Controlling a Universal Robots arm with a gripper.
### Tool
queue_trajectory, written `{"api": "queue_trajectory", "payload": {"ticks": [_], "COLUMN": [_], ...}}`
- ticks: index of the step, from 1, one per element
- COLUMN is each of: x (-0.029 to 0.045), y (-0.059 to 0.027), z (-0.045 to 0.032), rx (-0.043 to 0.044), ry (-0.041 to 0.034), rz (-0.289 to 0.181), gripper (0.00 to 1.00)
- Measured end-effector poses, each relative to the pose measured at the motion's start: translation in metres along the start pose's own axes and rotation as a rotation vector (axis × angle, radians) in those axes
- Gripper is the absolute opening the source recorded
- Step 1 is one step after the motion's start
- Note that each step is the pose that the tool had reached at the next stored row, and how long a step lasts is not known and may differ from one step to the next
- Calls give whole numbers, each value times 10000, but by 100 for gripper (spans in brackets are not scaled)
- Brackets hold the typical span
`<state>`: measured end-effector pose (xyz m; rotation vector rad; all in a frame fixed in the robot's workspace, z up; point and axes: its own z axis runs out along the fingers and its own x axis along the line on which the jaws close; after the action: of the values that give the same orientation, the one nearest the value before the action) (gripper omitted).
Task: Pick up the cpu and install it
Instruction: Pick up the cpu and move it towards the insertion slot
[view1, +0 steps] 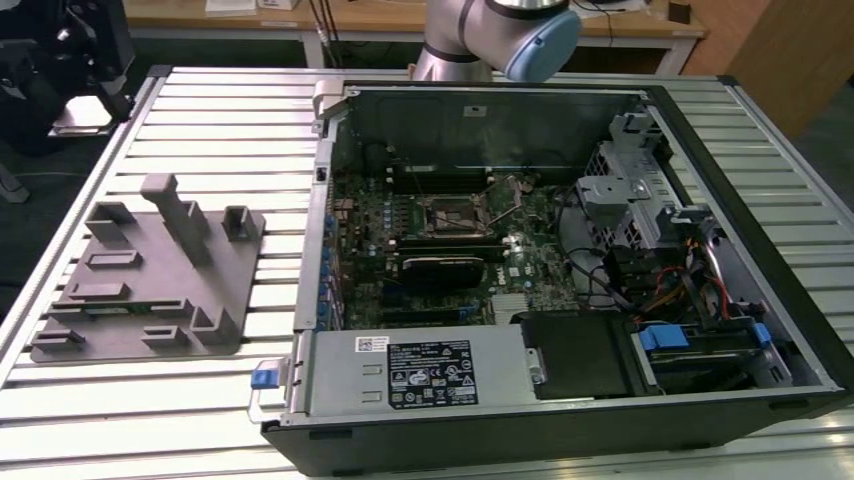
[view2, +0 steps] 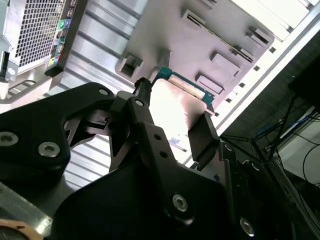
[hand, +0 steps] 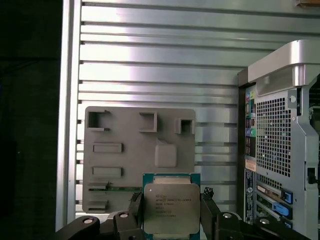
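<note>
The cpu — like the arm — is cropped at a picture's edge.

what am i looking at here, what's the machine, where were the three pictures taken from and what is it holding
The machine is a robot arm at a slatted metal table. The exterior view comes from a camera off the arm: it shows an open computer case and, at the exterior view's left, a grey parts tray. Both wrist views come from cameras riding on the arm. In both wrist views the gripper is shut on the cpu, a small square chip with a silver top, with the tray behind it.
</note>
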<state>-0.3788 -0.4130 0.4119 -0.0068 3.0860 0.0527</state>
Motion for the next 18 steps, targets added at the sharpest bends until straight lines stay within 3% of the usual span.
{"api": "queue_trajectory", "payload": {"ticks": [18], "x": [-384], "y": [3], "z": [22], "rx": [0], "ry": [-1], "rz": [-1], "gripper": [55]}}
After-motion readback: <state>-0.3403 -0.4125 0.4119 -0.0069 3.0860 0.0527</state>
